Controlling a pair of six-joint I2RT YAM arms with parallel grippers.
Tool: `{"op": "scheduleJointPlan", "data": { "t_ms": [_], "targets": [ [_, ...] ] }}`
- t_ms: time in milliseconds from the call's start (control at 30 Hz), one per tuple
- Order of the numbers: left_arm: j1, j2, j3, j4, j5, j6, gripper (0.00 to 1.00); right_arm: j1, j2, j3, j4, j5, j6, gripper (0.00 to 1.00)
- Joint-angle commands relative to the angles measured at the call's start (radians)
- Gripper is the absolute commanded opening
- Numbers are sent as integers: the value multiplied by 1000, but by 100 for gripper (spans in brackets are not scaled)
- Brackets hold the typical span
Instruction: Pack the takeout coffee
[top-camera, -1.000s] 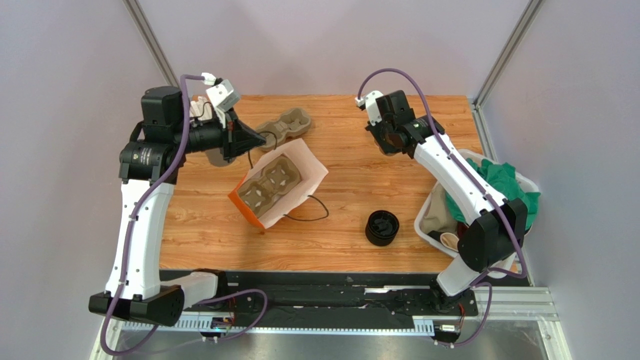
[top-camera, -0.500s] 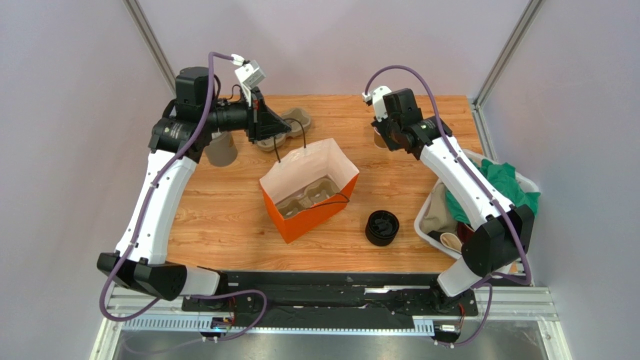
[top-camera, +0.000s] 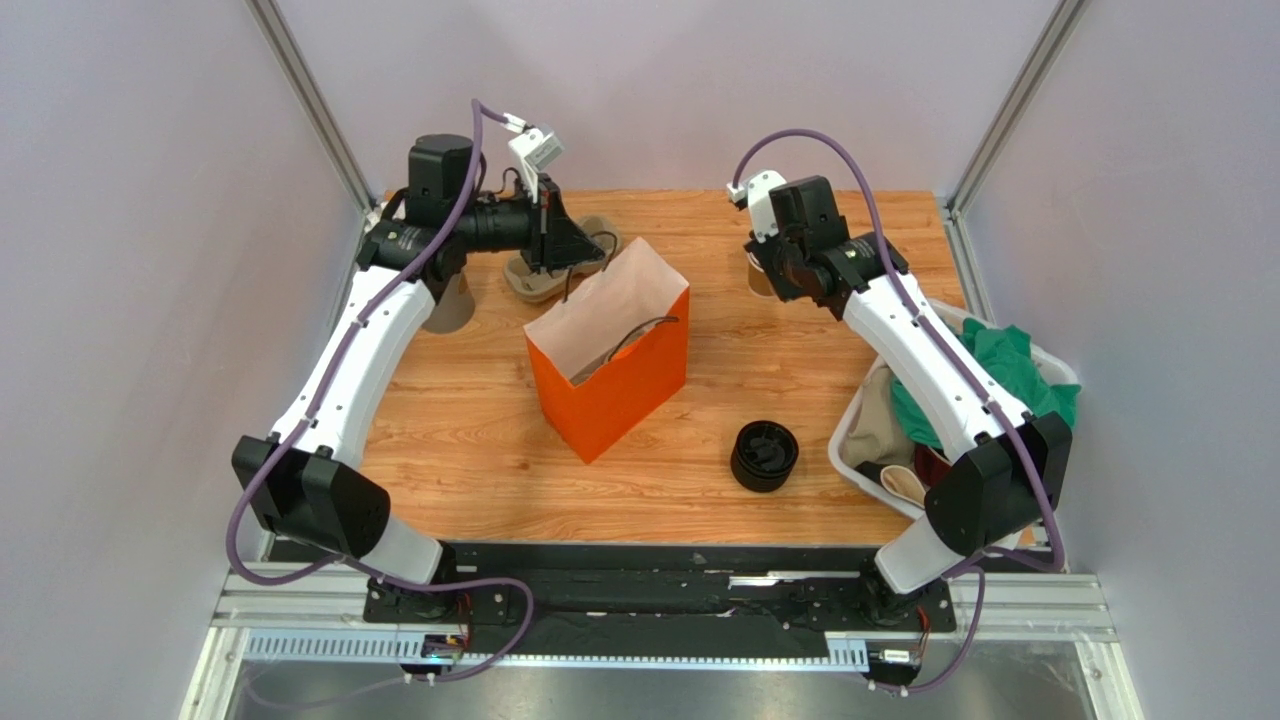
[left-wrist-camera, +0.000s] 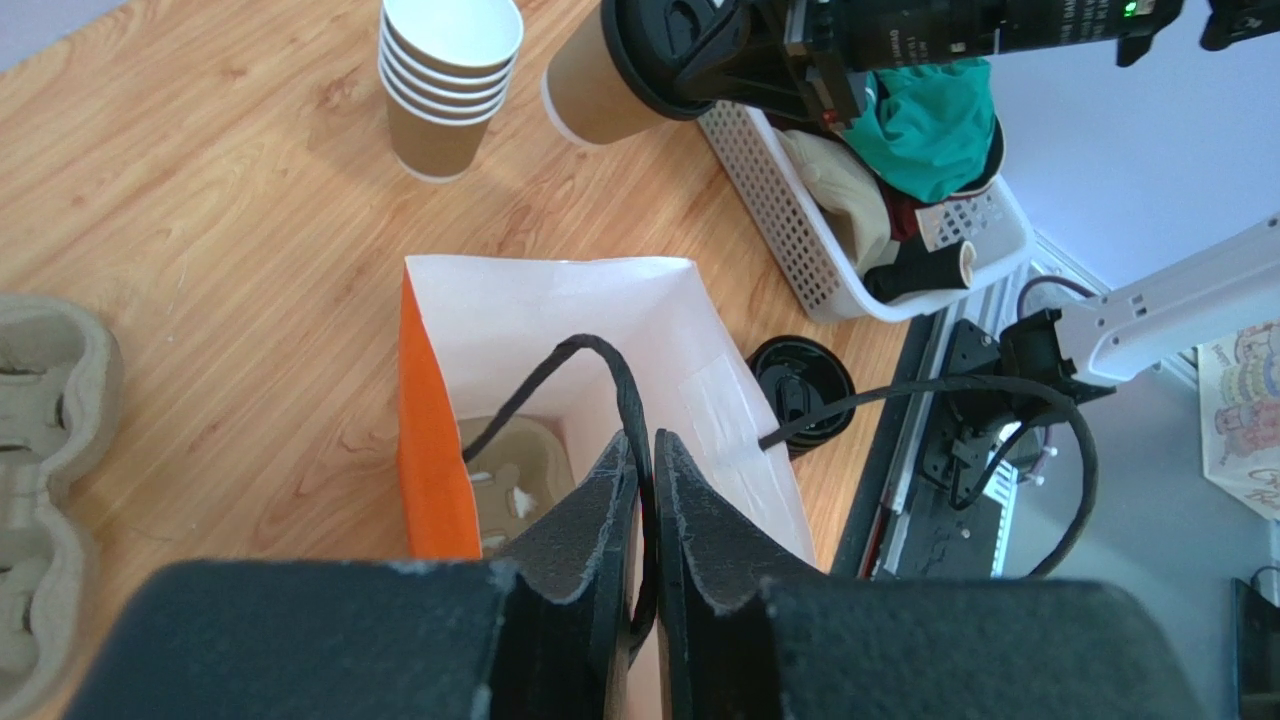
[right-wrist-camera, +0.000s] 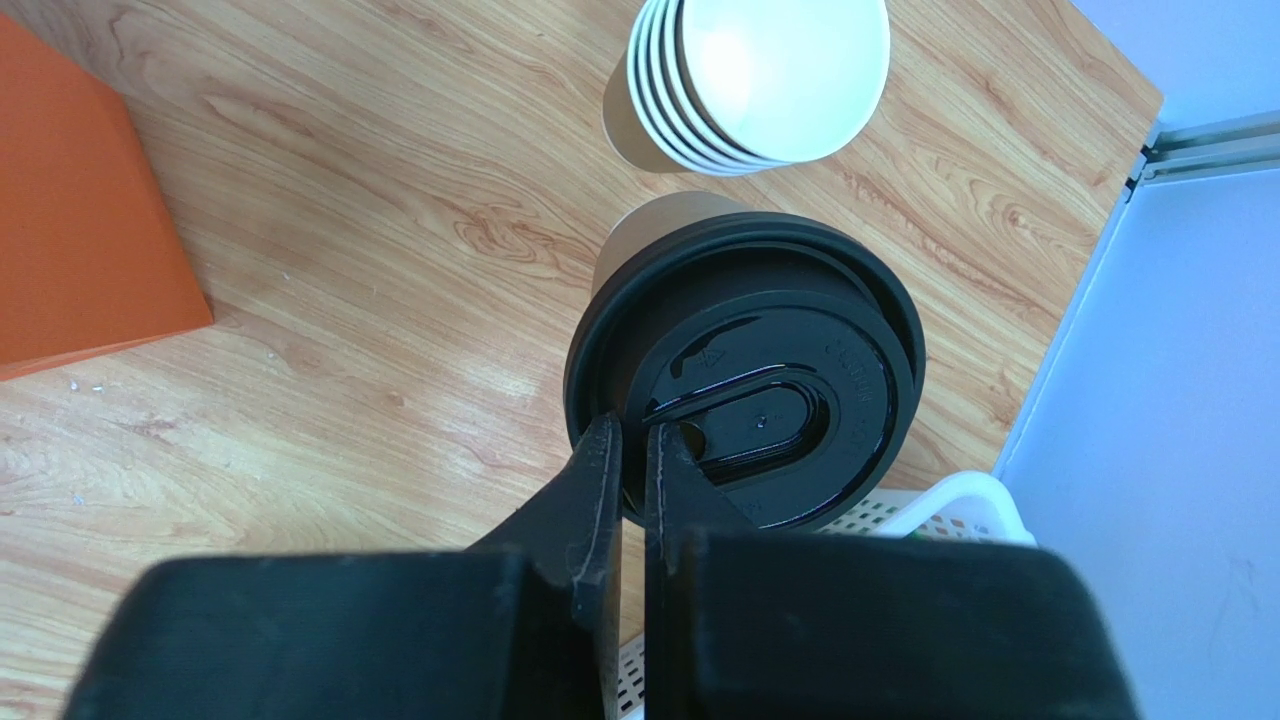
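Wooden worktop (top-camera: 451, 435): your left gripper (left-wrist-camera: 643, 455), clenched on orange bag (top-camera: 624, 393) handle (left-wrist-camera: 579, 353); your right gripper (right-wrist-camera: 633, 435), grasping takeout coffee (right-wrist-camera: 781, 330), right of bag.

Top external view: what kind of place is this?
Most likely a robot test cell, not a café: two arms mounted on a metal frame along a wooden table between bare walls, staged with a takeout coffee, an orange paper bag and spare cups.

I saw the bag (top-camera: 609, 393) standing mid-way across the bench (top-camera: 436, 428), with a cup carrier (left-wrist-camera: 519, 465) inside it and a second carrier (left-wrist-camera: 45, 435) behind it to the left. The lid pile (top-camera: 765, 455) lay to the bag's right, and the basket (top-camera: 851, 435) further right at the edge. The takeout coffee (right-wrist-camera: 747, 383) was just beside the cup stack (right-wrist-camera: 759, 68), at the far right.
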Motion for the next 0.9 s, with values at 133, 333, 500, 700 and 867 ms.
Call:
{"op": "scheduleJointPlan", "data": {
  "t_ms": [133, 333, 500, 700, 867],
  "targets": [
    [-9, 6, -29, 68, -26, -15, 29, -3, -81, 121, -3, -106, 49, 0],
    [-8, -34, -41, 63, -75, 2, 38, 75, -60, 352, -115, -142, 25, 0],
    [-6, -65, -70, 78, -130, -3, 40, 147, -12, 572, -215, -210, 58, 0],
    [8, -95, -69, 71, -217, -23, 41, 268, 23, 617, -222, -323, 118, 0],
    [43, -134, -98, 100, -222, -53, 42, 353, 94, 623, -238, -310, 118, 0]
  ]
}}
